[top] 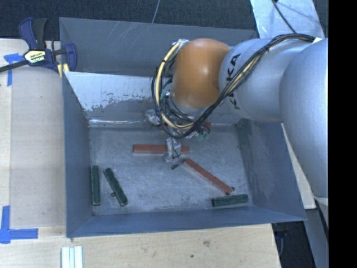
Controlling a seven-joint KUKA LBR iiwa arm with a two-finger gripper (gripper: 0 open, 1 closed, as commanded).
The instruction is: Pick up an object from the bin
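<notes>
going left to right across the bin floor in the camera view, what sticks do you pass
upright green stick → tilted green stick → level brown stick → slanted brown stick → flat green stick

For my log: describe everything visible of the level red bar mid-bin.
The red bar is a thin, straight, matte reddish-brown strip, lying flat on the bin floor, running left to right. The gripper stands over its right end, covering part of it; contact cannot be told.
</notes>
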